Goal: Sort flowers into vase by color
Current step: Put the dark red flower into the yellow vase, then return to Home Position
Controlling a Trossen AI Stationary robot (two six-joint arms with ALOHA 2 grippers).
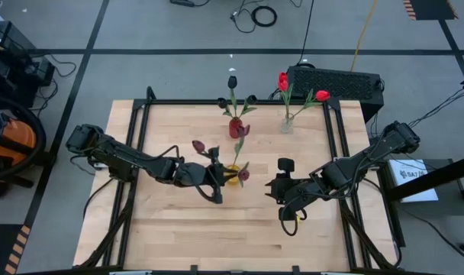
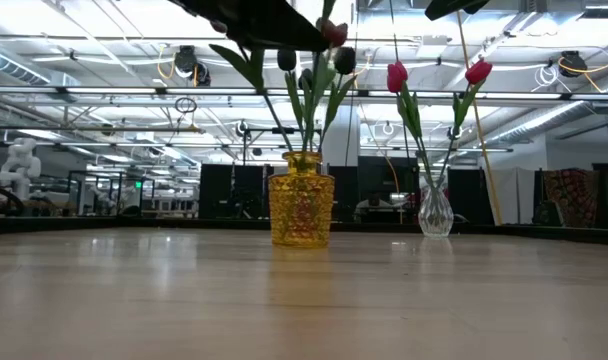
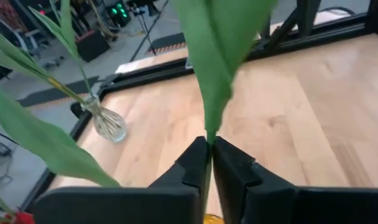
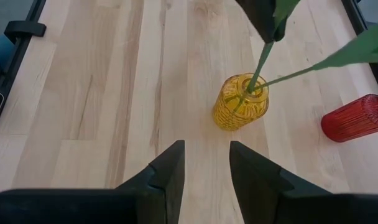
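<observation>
The left gripper (image 3: 209,163) has its jaws pressed on a thin green stem (image 3: 209,144) of a maroon tulip (image 1: 243,175); the stem passes between the fingers, and a broad leaf (image 3: 217,56) rises just beyond the fingertips. Below the jaws stands the yellow vase (image 4: 240,102), with the stem going down into its mouth. The right gripper (image 4: 206,163) hovers with its jaws spread and empty, the yellow vase ahead of them and a red vase (image 4: 357,117) off to one side.
</observation>
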